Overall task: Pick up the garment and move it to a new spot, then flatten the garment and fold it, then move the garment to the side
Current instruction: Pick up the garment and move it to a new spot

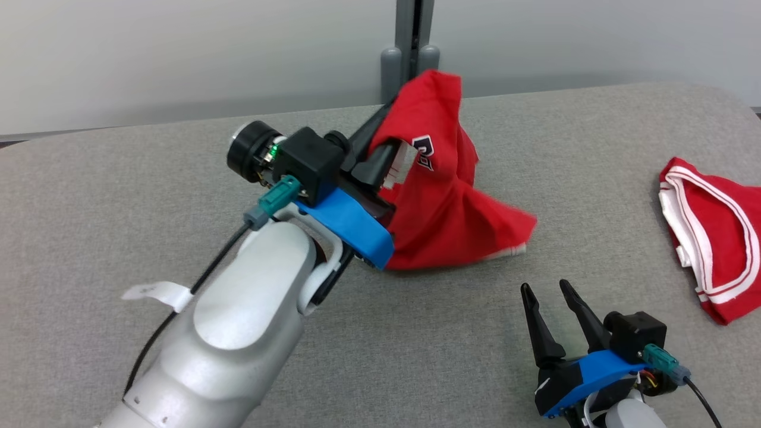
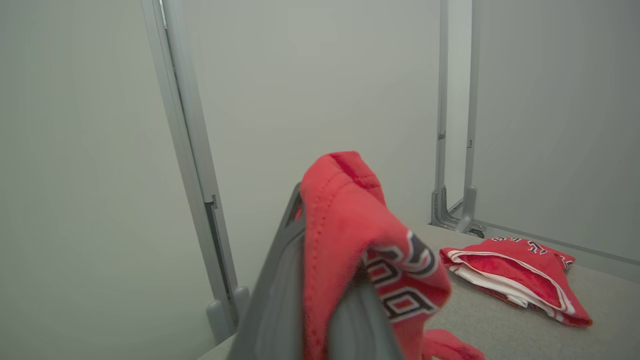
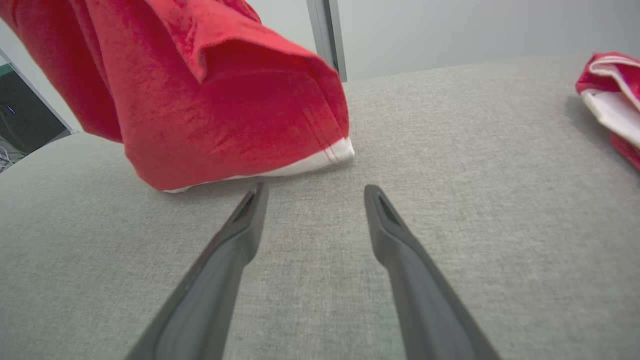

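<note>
A red garment [image 1: 440,202] with white trim and dark lettering hangs from my left gripper [image 1: 380,148], which is shut on its upper part and raised above the grey table [image 1: 178,178]. Its lower hem still rests on the table. In the left wrist view the cloth [image 2: 350,225] drapes over the two fingers [image 2: 280,290], hiding their tips. My right gripper [image 1: 544,291] stands open at the front right, low over the table. Its open fingers [image 3: 240,235] point at the garment's white hem [image 3: 300,162], a short way off and not touching.
A second red garment [image 1: 713,238] with white stripes lies bunched at the table's right edge, also seen in both wrist views [image 2: 515,280] [image 3: 612,95]. Grey upright posts [image 1: 410,53] stand behind the table's back edge against a pale wall.
</note>
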### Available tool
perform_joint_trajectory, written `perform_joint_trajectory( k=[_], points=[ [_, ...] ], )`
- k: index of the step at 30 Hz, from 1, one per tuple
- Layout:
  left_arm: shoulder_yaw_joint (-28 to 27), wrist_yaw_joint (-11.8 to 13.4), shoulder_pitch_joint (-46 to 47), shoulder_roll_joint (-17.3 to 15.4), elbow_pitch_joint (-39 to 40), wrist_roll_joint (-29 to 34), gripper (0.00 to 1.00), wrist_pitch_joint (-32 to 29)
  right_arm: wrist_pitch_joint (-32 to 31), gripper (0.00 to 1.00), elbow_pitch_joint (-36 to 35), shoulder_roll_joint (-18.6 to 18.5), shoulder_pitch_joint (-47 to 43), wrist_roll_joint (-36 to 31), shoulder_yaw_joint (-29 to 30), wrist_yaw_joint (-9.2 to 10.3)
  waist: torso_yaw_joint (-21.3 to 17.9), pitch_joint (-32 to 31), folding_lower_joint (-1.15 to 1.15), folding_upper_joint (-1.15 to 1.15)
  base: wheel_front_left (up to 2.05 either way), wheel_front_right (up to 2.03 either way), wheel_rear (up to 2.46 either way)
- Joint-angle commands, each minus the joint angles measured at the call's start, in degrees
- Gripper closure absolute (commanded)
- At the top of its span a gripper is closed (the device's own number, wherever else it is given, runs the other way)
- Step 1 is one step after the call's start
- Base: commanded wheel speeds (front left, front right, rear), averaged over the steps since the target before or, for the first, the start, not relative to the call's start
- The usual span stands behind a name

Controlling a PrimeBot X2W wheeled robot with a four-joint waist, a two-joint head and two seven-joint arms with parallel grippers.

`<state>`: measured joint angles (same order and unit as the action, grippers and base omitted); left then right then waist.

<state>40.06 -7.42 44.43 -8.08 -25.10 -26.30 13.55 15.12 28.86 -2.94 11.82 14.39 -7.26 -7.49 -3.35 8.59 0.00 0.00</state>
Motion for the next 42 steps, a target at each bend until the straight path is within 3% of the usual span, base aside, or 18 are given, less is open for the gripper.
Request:
perform_joint_trajectory(
  k=[1, 2, 9, 20, 26, 33, 42],
  points=[
    [0.44, -0.05, -0.74, 0.07, -1.01, -0.14, 0.54, 0.34, 0.0, 0.0, -0.12, 0.0, 0.14, 0.47, -0.11, 0.0, -0.63, -0.23, 0.0, 0.0, 0.0, 0.0, 0.0],
    [0.97, -0.05, -1.04, 0.39, -2.49, -0.43, 0.0, 0.58, 0.01, 0.0, -0.18, 0.0, 0.27, 0.39, -0.05, 0.0, -0.98, -0.08, 0.0, 0.0, 0.0, 0.0, 0.0],
    [0.75, 0.49, -5.48, 1.62, -11.88, -1.01, 0.0, 1.63, 0.01, 0.0, -0.46, 0.0, -0.18, -0.05, 0.99, 0.0, -1.22, 0.09, 0.0, 0.0, 0.0, 0.0, 0.0],
    [-15.47, 5.46, -21.43, -1.42, -10.5, -0.13, 0.0, 1.67, 0.01, 0.0, -0.18, -0.03, -0.54, -0.08, 1.65, 0.01, 1.08, -2.09, 0.0, 0.0, 0.0, 0.0, 0.0],
    [-25.06, 6.9, -30.57, -0.5, -6.96, 2.59, 0.0, 1.67, 0.0, 0.0, -0.49, -0.02, -1.83, -0.54, 2.06, 0.01, 1.91, -4.06, 0.0, 0.0, 0.0, 0.0, 0.0],
    [-33.27, 5.92, -39.0, 2.98, -2.34, 7.73, 0.0, 1.68, 0.0, 0.0, -0.41, -0.02, -3.31, -0.36, 2.16, 0.01, 1.41, -6.19, 0.0, 0.0, 0.0, 0.0, 0.0],
    [-36.14, 3.87, -42.84, 5.14, 0.33, 11.73, 0.0, 1.68, 0.0, 0.0, -0.22, -0.01, -4.3, -0.59, 3.04, 0.0, 1.27, -6.74, 0.0, 0.0, 0.0, 0.0, 0.0]
  ],
)
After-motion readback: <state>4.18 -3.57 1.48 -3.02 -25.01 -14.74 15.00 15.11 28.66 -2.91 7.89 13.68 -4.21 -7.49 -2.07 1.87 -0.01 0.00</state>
